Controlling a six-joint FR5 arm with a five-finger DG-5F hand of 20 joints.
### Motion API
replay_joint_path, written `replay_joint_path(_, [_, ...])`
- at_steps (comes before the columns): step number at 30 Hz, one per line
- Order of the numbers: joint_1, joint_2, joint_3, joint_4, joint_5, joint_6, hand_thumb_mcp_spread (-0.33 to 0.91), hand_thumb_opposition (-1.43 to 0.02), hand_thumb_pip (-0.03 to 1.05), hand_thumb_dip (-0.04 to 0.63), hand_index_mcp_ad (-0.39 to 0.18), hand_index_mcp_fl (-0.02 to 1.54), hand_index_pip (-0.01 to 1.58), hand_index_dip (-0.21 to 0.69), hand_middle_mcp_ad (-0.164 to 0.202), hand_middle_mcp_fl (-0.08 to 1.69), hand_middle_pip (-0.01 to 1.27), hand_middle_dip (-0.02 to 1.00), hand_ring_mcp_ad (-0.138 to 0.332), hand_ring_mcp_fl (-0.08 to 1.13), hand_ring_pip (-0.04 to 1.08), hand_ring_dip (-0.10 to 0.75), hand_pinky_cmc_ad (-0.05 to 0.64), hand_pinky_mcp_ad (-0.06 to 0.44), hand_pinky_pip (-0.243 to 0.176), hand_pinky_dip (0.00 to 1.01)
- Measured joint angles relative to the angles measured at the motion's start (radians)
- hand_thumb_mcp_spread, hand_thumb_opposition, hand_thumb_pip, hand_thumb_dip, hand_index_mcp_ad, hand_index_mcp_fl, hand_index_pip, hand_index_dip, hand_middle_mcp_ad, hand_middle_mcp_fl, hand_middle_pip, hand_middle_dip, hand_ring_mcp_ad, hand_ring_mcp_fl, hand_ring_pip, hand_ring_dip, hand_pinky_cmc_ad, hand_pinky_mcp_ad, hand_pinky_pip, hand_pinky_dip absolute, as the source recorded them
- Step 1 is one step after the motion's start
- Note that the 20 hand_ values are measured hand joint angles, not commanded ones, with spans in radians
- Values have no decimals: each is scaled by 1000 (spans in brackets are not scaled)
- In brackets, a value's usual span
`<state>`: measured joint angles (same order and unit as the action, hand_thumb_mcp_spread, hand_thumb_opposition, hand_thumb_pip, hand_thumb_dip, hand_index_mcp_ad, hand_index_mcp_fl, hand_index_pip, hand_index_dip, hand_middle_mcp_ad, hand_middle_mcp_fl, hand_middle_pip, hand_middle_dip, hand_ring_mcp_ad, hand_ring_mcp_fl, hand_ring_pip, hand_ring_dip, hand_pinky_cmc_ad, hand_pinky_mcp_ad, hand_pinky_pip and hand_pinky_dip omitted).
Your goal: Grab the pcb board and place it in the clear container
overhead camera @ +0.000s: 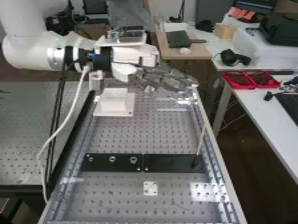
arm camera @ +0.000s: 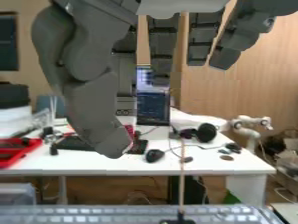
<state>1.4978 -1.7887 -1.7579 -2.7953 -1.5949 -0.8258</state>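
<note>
Hand at the twelve-o'clock end of the bench, fingers loosely extended, grasping nothing; we judge the clear container at its five o'clock. We cannot tell where the pcb board lies; pickup and placement, we judge, remain.

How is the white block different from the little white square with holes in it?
The white block stands up tall, but the little white square lies flat. The white block is bigger; the little white square is smaller. Both are white and sit on the bench.
</note>
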Motion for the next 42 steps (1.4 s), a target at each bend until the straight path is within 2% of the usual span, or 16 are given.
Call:
replay_joint_path(6, [97,29,-20,48,-60,9,557,-930,579,332,-117,517,1426,113,72,283,124,173,164,49,120,30,295,166,-10,194])
replay_joint_path(12, [157,10,-10,86,-117,49,559,-939,578,328,-117,538,1412,126,63,300,126,173,164,45,119,30,295,166,-10,194])
replay_joint_path(20, [205,-101,34,106,-169,127,559,-939,578,328,-117,545,1391,122,70,302,124,173,168,45,119,30,295,168,-10,194])
replay_joint_path(27, [221,-217,82,90,-152,198,559,-939,578,328,-117,545,1393,122,72,302,124,173,171,49,120,30,295,168,-10,194])
replay_joint_path(36, [219,-330,139,12,-108,232,557,-937,578,328,-117,545,1393,122,72,302,126,173,175,49,122,35,295,169,-10,194])
replay_joint_path(42, [213,-345,149,8,-95,248,557,-942,578,328,-117,548,1393,126,72,302,124,173,176,49,113,40,295,166,-10,194])
